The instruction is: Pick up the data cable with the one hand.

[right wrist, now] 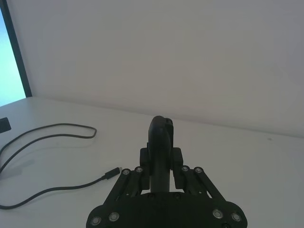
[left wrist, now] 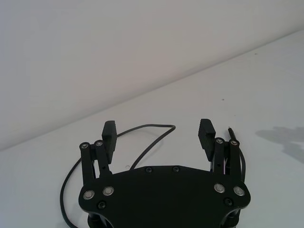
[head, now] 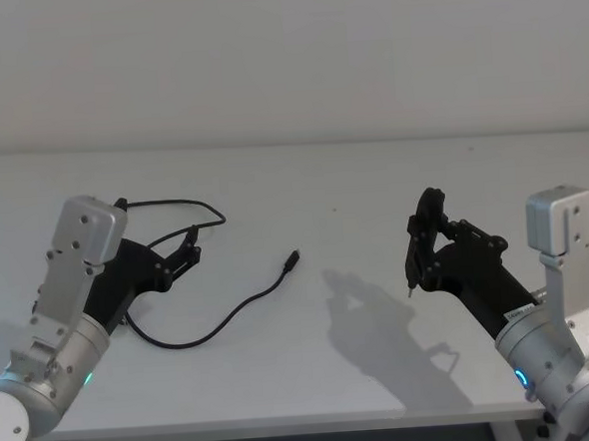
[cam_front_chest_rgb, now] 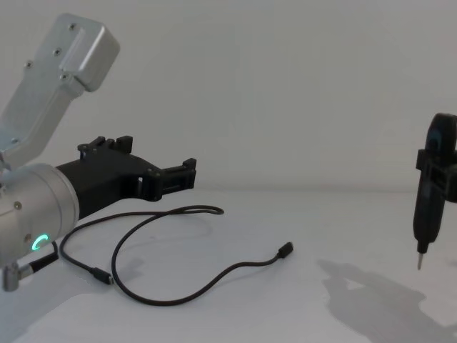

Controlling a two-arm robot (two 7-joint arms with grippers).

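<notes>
Head view: the data cable (head: 247, 301) lies in loose curves on the left half of the white table (head: 372, 176), one plug pointing toward the middle; the left gripper (head: 189, 245) hovers low above the cable's upper loop, its arm reaching forward from the near left corner; the right gripper (head: 421, 238) hangs well apart on the right.

Left wrist view: the left gripper (left wrist: 158, 129) is spread wide, a strand of the data cable (left wrist: 152, 125) curving on the table between the two pads; the step in hand looks like the approach, and it would go best by lowering straight down astride one strand and then closing.

Right wrist view: the right gripper (right wrist: 161, 124) has its fingers closed around a black tool; the data cable (right wrist: 66, 125) lies farther off.

Chest view: the left gripper (cam_front_chest_rgb: 187, 171) is held nearly level, clear above the data cable (cam_front_chest_rgb: 221, 271); the right gripper (cam_front_chest_rgb: 428, 186) holds a black tool, its thin metal tip pointing down.
</notes>
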